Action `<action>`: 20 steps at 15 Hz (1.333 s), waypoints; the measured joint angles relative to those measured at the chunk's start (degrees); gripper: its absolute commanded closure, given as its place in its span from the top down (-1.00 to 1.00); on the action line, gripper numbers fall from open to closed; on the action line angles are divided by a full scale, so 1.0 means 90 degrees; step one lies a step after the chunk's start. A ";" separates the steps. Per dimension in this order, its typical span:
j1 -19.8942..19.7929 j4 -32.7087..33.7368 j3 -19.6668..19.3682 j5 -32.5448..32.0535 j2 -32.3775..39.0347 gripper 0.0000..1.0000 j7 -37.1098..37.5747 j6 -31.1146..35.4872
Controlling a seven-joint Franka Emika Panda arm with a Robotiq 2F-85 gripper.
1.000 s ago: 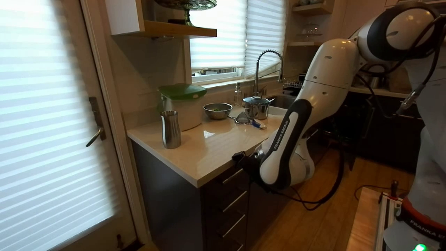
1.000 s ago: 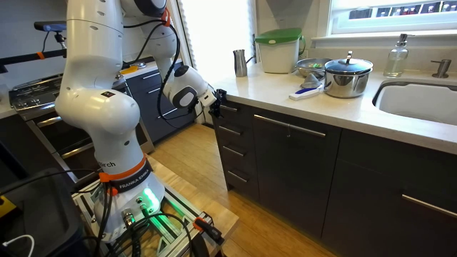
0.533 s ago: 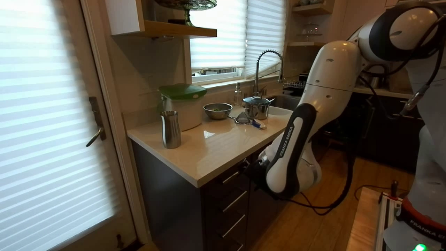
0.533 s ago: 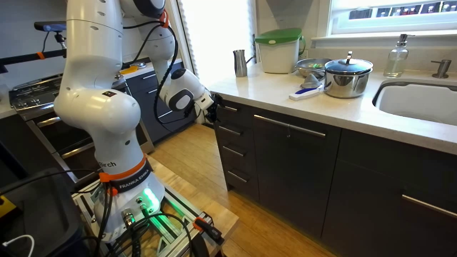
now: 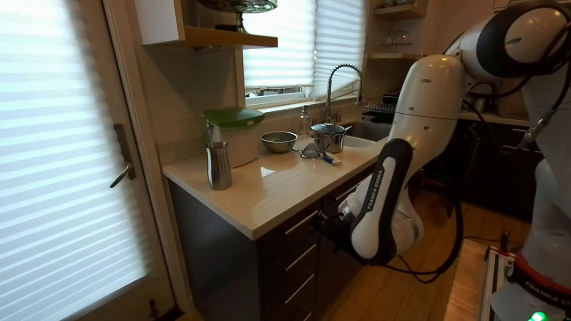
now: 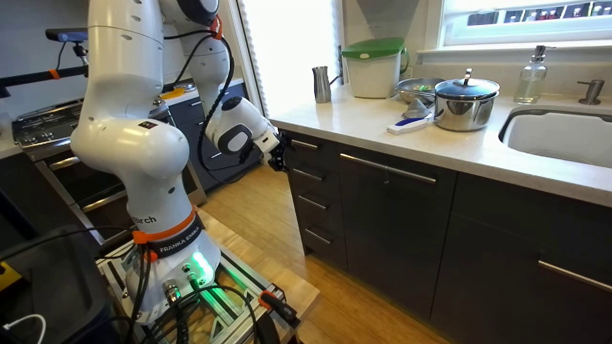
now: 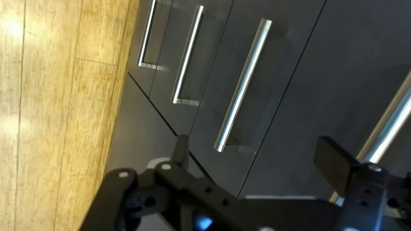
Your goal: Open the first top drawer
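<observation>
The first top drawer (image 5: 277,236) is shut, with a dark flat front and a silver bar handle (image 5: 301,223), just under the counter's edge. It also shows in an exterior view (image 6: 319,154). In the wrist view its front (image 7: 350,80) is at the right and its handle (image 7: 391,128) runs behind my right-hand finger. My gripper (image 7: 258,154) is open and empty. Its fingers are wide apart, over the seam between the top drawer and the one below. The top handle is not between them. In both exterior views my gripper (image 5: 322,220) (image 6: 281,152) is dark and small, close to the top drawer's handle.
The lower drawers have like handles (image 7: 243,85). The counter edge (image 5: 285,218) overhangs the drawers. A cabinet with a long bar handle (image 6: 387,168) adjoins them. A metal cup (image 5: 218,166), a bin with a green lid (image 6: 374,69) and a pot (image 6: 466,102) stand on the counter.
My gripper has moved down from the counter edge level and back toward the robot's side, still open-handed beside the drawers. More of the top handle shows. The drawer has not moved.
</observation>
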 measured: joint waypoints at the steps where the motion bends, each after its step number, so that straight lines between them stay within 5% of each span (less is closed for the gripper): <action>1: -0.0008 0.0012 0.0005 -0.0077 0.0000 1.00 -0.0003 0.0020; 6: -0.0284 0.0057 0.0187 -0.1050 0.0046 1.00 0.0301 0.0530; 13: -0.0309 0.0032 0.0145 -0.1003 0.0327 1.00 0.0481 0.1421; 20: -0.0647 0.0297 0.0010 -0.1346 0.0565 1.00 0.0561 0.1531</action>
